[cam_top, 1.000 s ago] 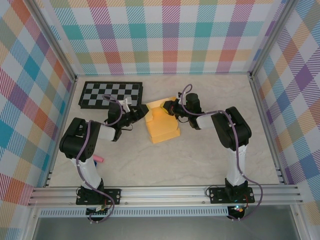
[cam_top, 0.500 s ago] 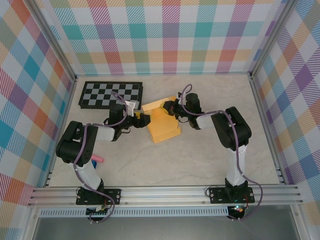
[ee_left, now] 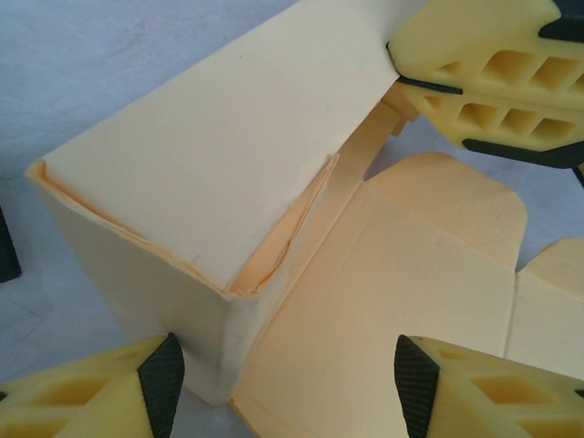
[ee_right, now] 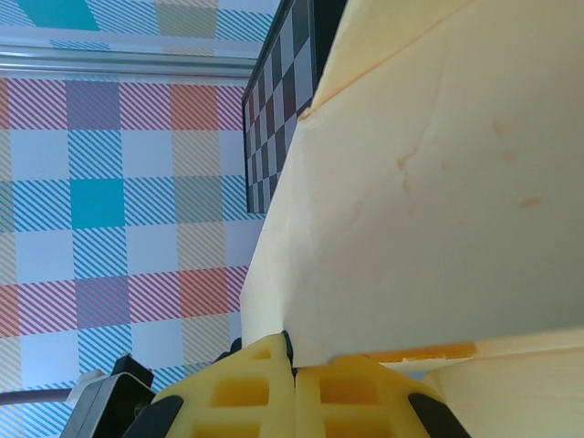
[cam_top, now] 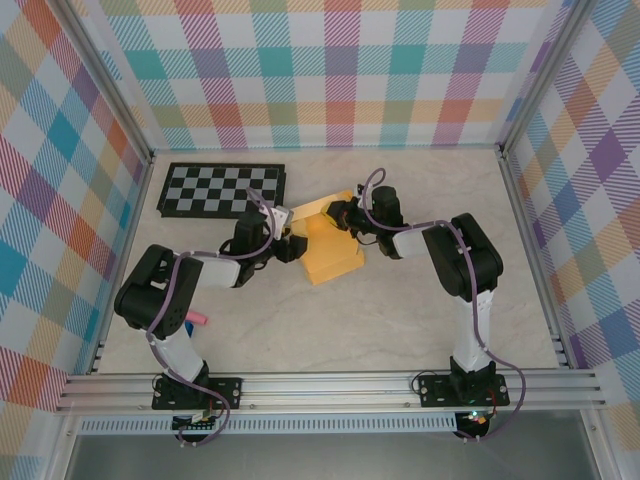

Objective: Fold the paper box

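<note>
The paper box [cam_top: 330, 250] is yellow-orange card, partly folded, lying mid-table with one wall raised and flaps spread flat. My left gripper [cam_top: 292, 247] is at its left side. In the left wrist view its jaws [ee_left: 287, 392] stand open astride the box's near corner [ee_left: 219, 310] and a flat flap, the pads clear of the card. My right gripper [cam_top: 340, 215] is at the box's far edge, its yellow fingers [ee_left: 484, 73] shut on the card. In the right wrist view its jaws [ee_right: 294, 383] pinch the bottom edge of a raised panel [ee_right: 429, 210].
A black-and-white checkerboard panel [cam_top: 220, 190] lies at the back left, close behind the left arm, and its edge shows past the card [ee_right: 283, 119]. A small pink piece [cam_top: 197, 319] lies by the left arm's base. Plaid walls enclose the table.
My left gripper has moved right, up to the box's left side, and its jaws have narrowed. The right gripper has kept its grip and place.
</note>
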Available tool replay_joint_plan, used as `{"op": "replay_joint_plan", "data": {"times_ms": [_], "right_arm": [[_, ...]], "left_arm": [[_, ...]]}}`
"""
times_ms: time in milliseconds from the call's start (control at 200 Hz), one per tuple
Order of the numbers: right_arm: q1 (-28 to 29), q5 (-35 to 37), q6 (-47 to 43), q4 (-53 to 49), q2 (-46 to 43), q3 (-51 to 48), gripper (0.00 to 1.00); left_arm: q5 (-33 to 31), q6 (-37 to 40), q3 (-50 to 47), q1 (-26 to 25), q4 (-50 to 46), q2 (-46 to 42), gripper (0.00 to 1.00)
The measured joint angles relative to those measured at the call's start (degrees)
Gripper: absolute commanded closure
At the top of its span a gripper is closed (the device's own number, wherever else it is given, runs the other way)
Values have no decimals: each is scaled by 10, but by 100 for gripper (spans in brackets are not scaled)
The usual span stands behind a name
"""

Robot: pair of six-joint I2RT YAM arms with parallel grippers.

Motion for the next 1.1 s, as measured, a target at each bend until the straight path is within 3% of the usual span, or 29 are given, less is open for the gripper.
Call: {"op": "replay_joint_plan", "data": {"times_ms": [150,335,820,1100], "right_arm": [[2,4,2,0,-1,0,100],[8,12,14,-14,-16,0,100],[21,26,39,-30,-31,8,100],[21,34,39,-30,-35,-2,100]], "left_arm": [[-40,13,1,-9,-6,0,53],[-90,23,16,-19,-36,0,53],[-129,31,39,-25,-79,3,54],[-154,20,44,-27,-83,5,67]]}}
